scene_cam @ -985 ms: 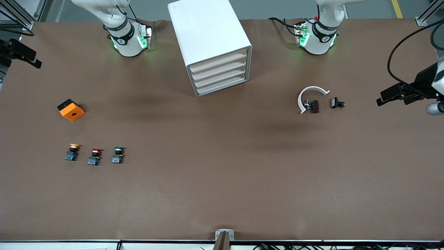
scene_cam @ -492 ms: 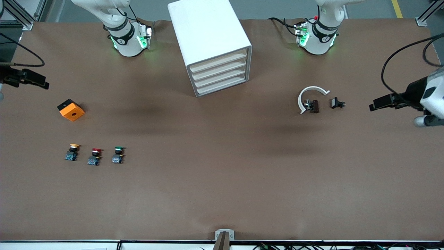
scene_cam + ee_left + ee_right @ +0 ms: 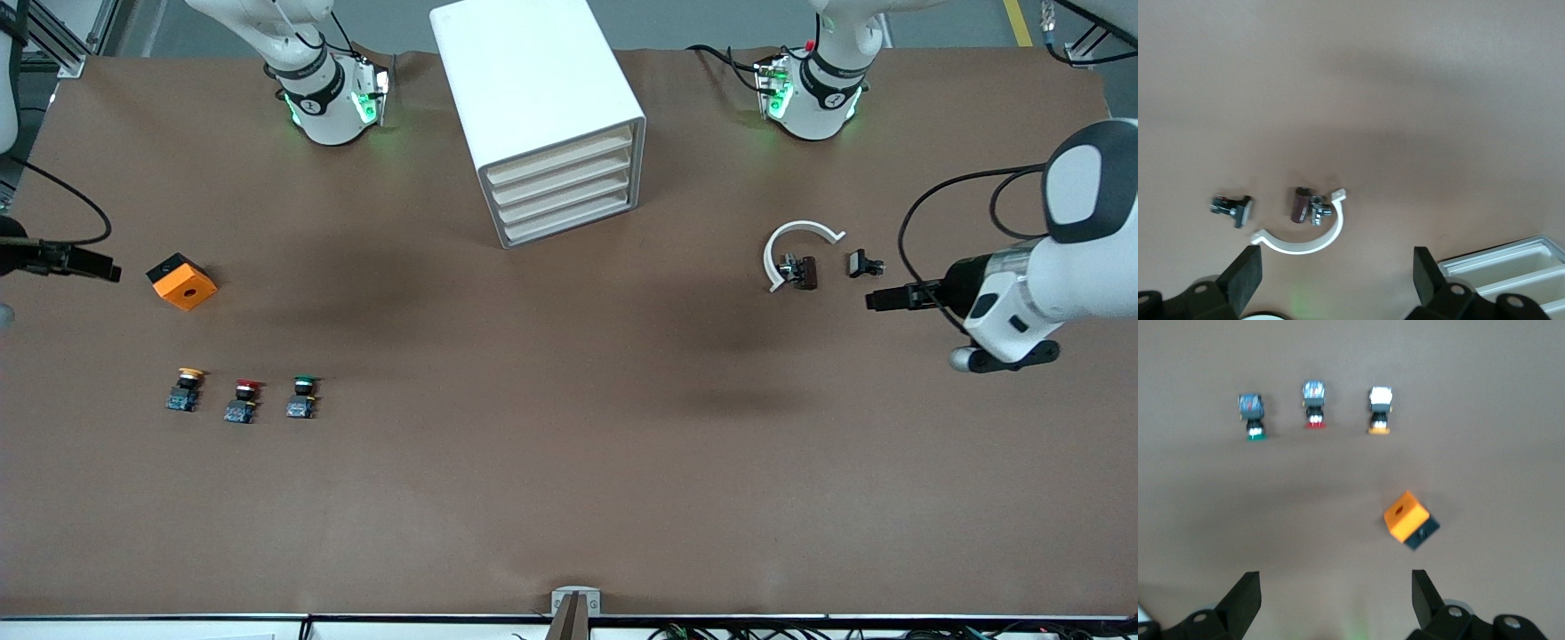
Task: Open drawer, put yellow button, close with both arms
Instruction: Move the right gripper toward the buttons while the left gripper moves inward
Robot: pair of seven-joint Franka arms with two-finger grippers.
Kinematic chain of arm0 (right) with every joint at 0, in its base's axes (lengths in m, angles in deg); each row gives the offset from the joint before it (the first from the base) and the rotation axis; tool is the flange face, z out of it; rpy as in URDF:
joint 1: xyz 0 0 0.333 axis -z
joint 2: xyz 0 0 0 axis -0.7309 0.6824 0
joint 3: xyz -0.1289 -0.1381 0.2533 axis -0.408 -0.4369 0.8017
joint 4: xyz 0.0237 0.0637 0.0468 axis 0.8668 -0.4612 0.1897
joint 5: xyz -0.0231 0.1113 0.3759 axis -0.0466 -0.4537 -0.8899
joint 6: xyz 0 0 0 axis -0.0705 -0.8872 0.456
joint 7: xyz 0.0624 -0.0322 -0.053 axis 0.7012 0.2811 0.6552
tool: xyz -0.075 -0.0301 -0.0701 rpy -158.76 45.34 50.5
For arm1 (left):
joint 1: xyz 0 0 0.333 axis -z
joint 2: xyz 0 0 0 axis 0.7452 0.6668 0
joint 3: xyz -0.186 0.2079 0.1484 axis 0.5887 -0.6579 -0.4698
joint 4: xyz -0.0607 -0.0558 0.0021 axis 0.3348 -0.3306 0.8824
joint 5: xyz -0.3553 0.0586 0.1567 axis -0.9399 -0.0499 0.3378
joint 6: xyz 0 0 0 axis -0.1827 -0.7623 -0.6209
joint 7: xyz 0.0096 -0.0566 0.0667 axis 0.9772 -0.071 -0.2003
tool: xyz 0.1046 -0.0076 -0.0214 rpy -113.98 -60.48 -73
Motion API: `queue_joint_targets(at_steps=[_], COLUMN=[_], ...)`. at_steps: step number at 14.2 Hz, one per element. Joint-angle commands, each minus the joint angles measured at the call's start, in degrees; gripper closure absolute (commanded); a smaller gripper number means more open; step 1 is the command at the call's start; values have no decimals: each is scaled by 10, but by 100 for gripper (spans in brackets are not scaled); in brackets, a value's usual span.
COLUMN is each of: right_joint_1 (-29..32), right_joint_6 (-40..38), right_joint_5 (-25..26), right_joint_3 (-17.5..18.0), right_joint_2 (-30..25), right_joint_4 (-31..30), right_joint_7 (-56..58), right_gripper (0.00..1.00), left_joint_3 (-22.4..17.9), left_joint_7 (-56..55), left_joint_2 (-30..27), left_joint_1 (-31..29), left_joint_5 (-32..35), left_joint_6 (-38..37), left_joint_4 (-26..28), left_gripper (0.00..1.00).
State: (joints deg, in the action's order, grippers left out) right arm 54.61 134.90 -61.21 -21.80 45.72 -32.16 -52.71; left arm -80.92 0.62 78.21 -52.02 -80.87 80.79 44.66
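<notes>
The white cabinet [image 3: 533, 89] stands between the two arm bases, and its top drawer [image 3: 558, 157] is closed. The yellow button [image 3: 186, 389] stands toward the right arm's end of the table, at the end of a row with two other buttons; it also shows as the yellow button [image 3: 1379, 410] in the right wrist view. My right gripper [image 3: 89, 265] hangs open and empty beside the orange block, well away from the buttons; its fingers [image 3: 1248, 590] stand wide apart. My left gripper [image 3: 889, 298] is open and empty over the table beside the small parts, its fingers [image 3: 1245, 277] spread wide.
A red-capped button [image 3: 242, 400] and a green-capped button [image 3: 302, 397] stand beside the yellow one. An orange block [image 3: 182, 281] lies farther from the camera than the buttons. A white curved clip [image 3: 796, 249], a brown part [image 3: 805, 271] and a small black part [image 3: 862, 263] lie toward the left arm's end.
The left arm has swung in over the table, bringing its gripper close to the small black part. The right gripper has shifted along the table's end to beside the orange block. Both stay open.
</notes>
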Motion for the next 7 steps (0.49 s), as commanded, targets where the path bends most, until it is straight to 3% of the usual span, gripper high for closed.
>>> queue_joint_targets(at_steps=[1,7], right_joint_1=[19,62], right_joint_6=[92,259], right_joint_5=[3,-17], right_joint_3=[7,7], right_joint_2=[25,136], right_joint_4=[-38,-68], right_joint_7=[4,12], right_gripper=[0,0], left_joint_3=[1,15], left_joint_7=[-37,-114], left_joint_2=[18,38], left_joint_1=[8,16], left_joint_5=[-11,-28], left_joint_6=[-8,-10], left_joint_4=[-14,-12], left_gripper=[0,0])
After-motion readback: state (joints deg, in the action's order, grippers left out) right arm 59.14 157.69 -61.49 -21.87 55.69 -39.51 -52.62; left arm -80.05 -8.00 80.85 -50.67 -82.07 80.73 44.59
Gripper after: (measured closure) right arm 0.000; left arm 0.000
